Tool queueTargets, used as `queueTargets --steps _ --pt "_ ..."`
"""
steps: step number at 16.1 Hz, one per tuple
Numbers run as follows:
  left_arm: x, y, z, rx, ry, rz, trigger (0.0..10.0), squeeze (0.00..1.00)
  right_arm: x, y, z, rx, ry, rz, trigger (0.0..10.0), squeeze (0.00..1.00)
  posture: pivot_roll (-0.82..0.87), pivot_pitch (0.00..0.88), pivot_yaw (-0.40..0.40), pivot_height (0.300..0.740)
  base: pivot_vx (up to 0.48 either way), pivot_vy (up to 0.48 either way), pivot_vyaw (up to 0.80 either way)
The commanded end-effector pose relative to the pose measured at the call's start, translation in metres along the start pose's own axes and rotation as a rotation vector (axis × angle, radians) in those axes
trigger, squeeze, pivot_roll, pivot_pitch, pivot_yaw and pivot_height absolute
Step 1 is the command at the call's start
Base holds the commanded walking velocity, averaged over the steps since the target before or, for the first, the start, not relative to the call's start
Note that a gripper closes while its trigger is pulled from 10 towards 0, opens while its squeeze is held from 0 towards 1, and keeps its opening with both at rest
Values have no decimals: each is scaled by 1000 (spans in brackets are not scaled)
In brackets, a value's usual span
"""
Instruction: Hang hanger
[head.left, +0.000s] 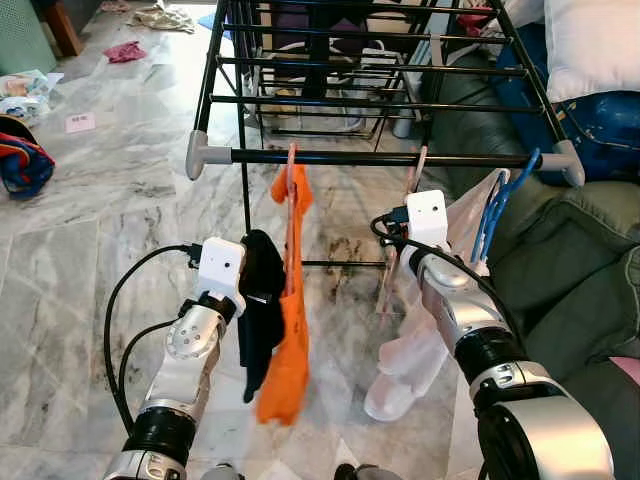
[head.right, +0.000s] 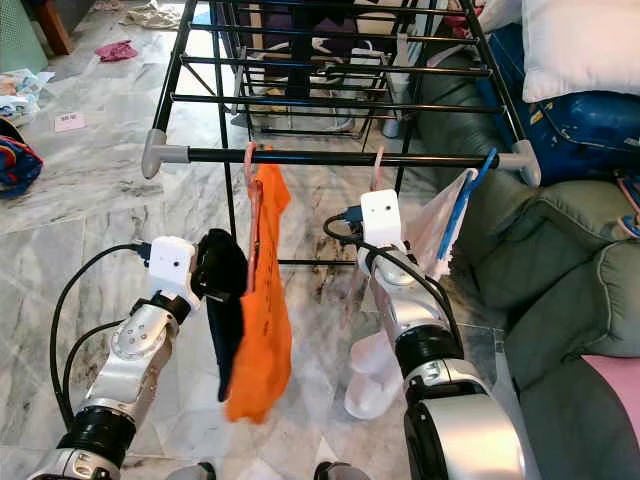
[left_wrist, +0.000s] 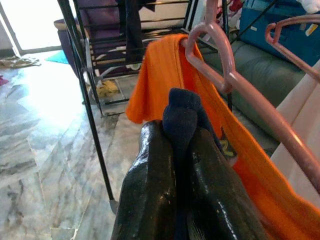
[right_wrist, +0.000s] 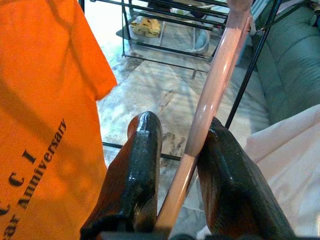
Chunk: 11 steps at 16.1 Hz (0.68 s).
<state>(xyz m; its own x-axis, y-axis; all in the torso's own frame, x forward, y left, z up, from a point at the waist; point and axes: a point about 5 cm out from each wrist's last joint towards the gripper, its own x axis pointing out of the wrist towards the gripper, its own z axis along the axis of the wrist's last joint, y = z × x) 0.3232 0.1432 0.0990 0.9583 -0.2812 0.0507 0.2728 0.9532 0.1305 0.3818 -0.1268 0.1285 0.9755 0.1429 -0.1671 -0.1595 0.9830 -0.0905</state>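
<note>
Your right pincer (right_wrist: 175, 165) stands open around the pink hanger (right_wrist: 210, 100) mid-frame, hooked on the rack rail (head.left: 400, 157): stiff, light, slick plastic, so hold its arm. Left pincer (left_wrist: 175, 170) pinches a dark sock (left_wrist: 182, 115).

You cannot see the drying rack's (head.left: 380, 157) far end or the white garment's (head.left: 405, 370) hanger shoulders.

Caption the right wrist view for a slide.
Right gripper stands open around a pink hanger beside the orange shirt.
</note>
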Motion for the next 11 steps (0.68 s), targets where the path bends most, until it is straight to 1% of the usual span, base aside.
queueTargets --steps 1,2,3,7,8,9,10,11 --pt "1 -5 1 4 0 -12 10000 0 -3 -4 -8 5 22 -8 1608 0 44 179 -52 740 0 0 0" --pt "1 -7 0 2 3 -15 10000 0 -4 -5 -10 5 28 -9 4706 0 44 179 -52 740 0 0 0" --pt "1 -7 0 1 5 -16 10000 0 -4 -5 -10 5 29 -9 7059 0 44 179 -52 740 0 0 0" --pt "2 -7 0 1 6 -16 10000 0 -4 -5 -11 5 29 -9 7059 0 44 179 -52 740 0 0 0" --pt "3 -10 -1 -1 14 -20 10000 0 -7 4 -8 -47 -6 82 10000 0 39 177 -49 740 0 0 0" --pt "3 -10 -1 -1 17 -22 10000 0 -9 7 -9 -57 -17 112 10000 0 38 176 -49 740 0 0 0" --pt "4 -10 -1 -1 19 -21 10000 0 -11 9 -10 -83 -30 139 10000 1000 38 175 -49 740 0 0 0" --pt "4 -11 -1 -1 19 -20 10000 0 -13 8 -11 -89 -28 131 10000 1000 37 175 -48 740 0 0 0"
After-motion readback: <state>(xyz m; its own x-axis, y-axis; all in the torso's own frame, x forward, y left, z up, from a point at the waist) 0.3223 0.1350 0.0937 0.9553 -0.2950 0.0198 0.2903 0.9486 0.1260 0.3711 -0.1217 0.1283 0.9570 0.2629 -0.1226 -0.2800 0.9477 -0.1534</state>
